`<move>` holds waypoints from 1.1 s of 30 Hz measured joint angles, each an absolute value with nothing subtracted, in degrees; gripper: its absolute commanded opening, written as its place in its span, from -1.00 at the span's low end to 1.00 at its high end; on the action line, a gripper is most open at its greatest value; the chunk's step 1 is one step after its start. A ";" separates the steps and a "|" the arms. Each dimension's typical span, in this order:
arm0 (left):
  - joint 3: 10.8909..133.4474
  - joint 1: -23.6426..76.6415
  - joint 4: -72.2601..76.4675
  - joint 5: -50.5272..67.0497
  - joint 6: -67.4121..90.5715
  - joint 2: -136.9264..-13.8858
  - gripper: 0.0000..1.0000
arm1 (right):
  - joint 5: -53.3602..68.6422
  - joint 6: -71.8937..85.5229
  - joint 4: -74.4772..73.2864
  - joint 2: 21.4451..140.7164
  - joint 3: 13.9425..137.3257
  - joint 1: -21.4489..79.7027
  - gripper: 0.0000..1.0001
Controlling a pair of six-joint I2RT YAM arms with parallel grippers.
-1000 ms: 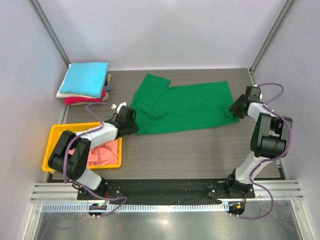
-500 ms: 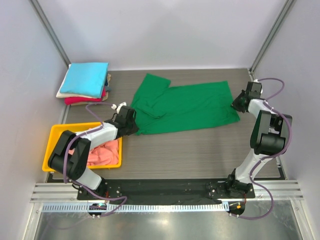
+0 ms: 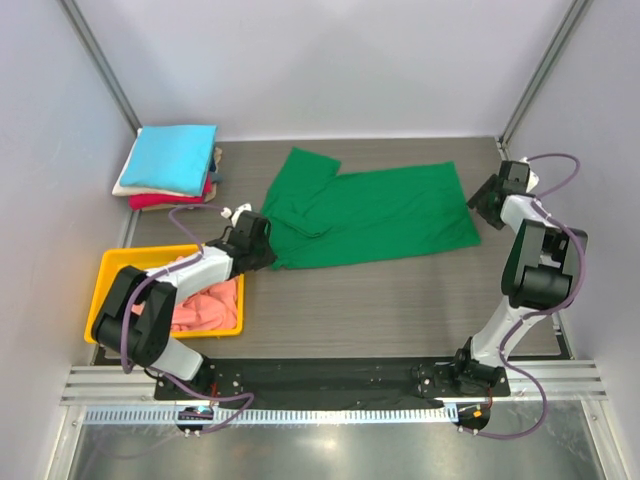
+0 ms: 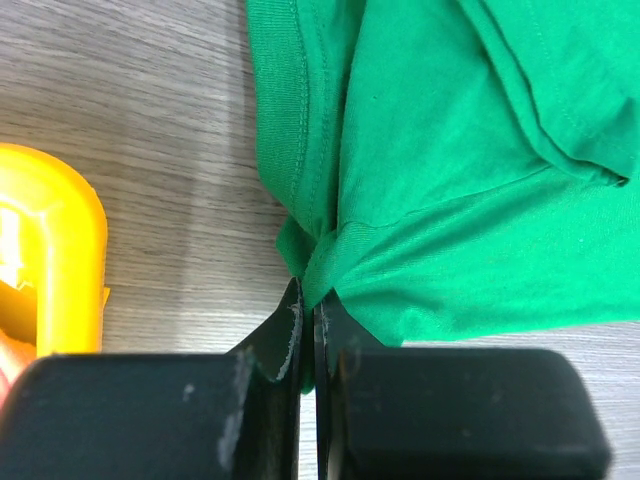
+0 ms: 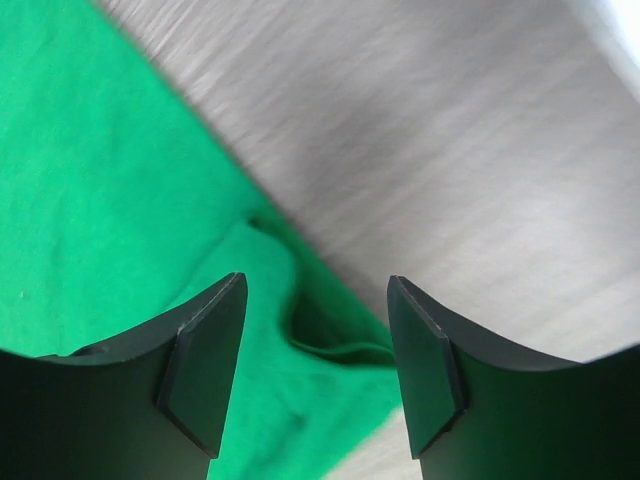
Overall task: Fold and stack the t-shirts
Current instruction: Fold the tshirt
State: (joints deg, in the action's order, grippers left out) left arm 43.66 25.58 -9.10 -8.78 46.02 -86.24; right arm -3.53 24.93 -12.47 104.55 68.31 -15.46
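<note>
Lengthwise, the green t-shirt [image 3: 380, 215] runs left to right: left claw [image 4: 308, 305] pinches its near-left corner, right claw [image 5: 315, 305] hangs spread over its right edge.

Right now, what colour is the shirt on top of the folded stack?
Sky-blue. That top shirt shows best in the top external view.

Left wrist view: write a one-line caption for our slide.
Left gripper shut on a corner of the green t-shirt, beside the yellow tray on the wooden table.
</note>
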 measured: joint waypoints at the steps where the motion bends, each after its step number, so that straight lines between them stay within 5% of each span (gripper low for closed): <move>1: 43.66 25.58 -9.23 -8.78 46.02 -85.95 -1.00 | -4.58 25.56 -13.08 103.74 68.12 -15.92 0.31; 10: 43.66 25.58 -9.76 -8.80 46.04 -85.54 -0.99 | -6.48 30.68 -15.88 85.47 55.35 -18.61 0.45; 24: 42.41 25.58 -9.69 -8.84 46.06 -84.36 -1.00 | 3.97 34.00 -7.88 92.79 47.86 -18.70 0.23; 33: 42.26 25.47 -9.72 -8.80 46.09 -84.18 -0.99 | 4.78 34.72 -4.62 95.37 47.86 -18.90 -0.98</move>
State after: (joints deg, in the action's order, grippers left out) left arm 42.26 25.47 -9.72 -8.80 46.09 -84.18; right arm 4.78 34.72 -4.62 95.37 47.86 -18.90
